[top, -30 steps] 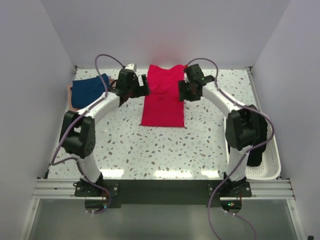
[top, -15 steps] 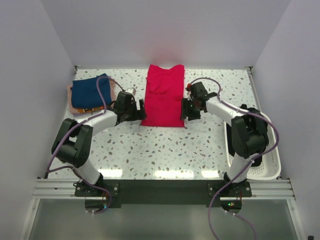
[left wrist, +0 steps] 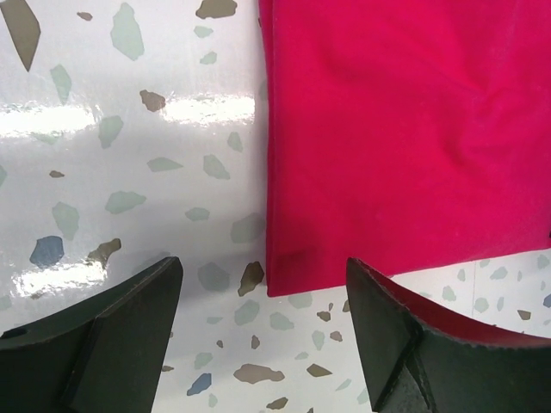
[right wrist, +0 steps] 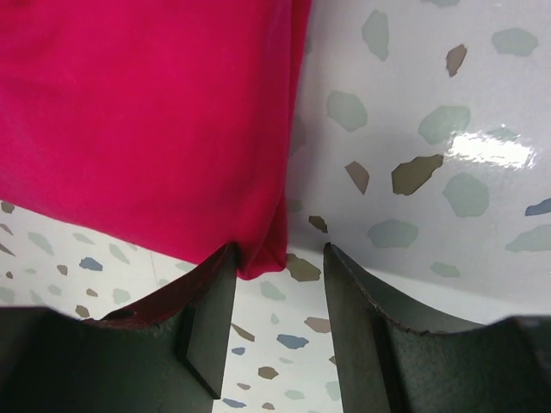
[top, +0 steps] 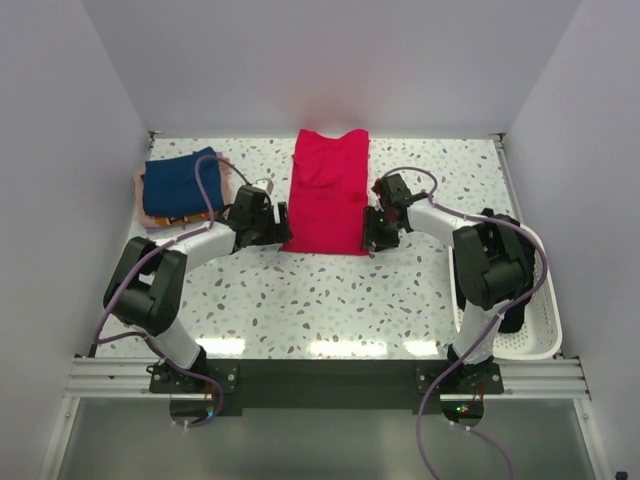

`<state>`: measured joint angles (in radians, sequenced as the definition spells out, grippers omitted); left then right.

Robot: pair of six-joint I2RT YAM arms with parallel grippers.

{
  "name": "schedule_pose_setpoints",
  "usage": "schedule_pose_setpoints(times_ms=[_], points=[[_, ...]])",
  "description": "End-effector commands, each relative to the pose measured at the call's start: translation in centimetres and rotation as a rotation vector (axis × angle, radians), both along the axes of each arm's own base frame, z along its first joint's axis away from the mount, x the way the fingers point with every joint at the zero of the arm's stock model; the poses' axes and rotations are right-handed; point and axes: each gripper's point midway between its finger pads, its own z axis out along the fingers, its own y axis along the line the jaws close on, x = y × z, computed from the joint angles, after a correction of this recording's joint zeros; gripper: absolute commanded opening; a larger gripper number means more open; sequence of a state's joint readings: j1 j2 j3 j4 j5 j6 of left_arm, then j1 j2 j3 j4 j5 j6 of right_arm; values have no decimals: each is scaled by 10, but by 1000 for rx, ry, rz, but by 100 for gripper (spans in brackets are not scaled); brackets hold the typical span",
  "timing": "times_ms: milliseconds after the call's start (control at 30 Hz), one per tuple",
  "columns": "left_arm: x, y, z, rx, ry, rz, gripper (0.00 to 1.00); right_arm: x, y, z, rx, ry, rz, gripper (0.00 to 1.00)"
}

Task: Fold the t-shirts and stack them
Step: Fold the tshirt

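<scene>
Straddling near corners of the red tee (top: 327, 190), left gripper (left wrist: 263, 297) gapes wide, right gripper (right wrist: 277, 262) narrower, neither gripping; navy tee (top: 178, 180) lies stacked, cross-fold remains

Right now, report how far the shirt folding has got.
Done: the navy tee lies folded on the pale pink tee, far left; the red tee is folded into a long strip. In hand: the left claw and right claw, both open, straddle its near corners. Left: folding it shorter, stacking it, then the dark cloth apparently in the basket.
</scene>
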<state>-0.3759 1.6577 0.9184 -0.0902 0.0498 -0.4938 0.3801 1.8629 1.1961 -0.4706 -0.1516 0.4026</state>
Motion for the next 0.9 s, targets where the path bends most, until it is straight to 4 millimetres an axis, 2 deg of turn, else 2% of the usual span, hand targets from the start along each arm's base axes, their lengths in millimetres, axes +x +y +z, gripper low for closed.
schedule_pose_setpoints(times_ms=[0, 200, 433, 600, 700, 867], points=[[2, -10, 7, -18, -40, -26, 81, 3, 4, -6, 20, -4, -15, 48], [-4, -8, 2, 3, -34, -20, 79, -6, 5, -18, -15, 20, 2, 45], [-3, -5, -3, 19, -30, -17, 72, -13, 18, -24, -28, 39, 34, 31], [-3, -4, -8, 27, -21, -15, 66, -16, 12, -29, -58, 49, 36, 18], [-4, -4, -13, 32, -10, -15, 59, -19, 11, -31, -62, 58, 36, 16], [-7, -4, -19, 39, 4, -19, 56, -19, 11, -32, -60, 56, 33, 16]])
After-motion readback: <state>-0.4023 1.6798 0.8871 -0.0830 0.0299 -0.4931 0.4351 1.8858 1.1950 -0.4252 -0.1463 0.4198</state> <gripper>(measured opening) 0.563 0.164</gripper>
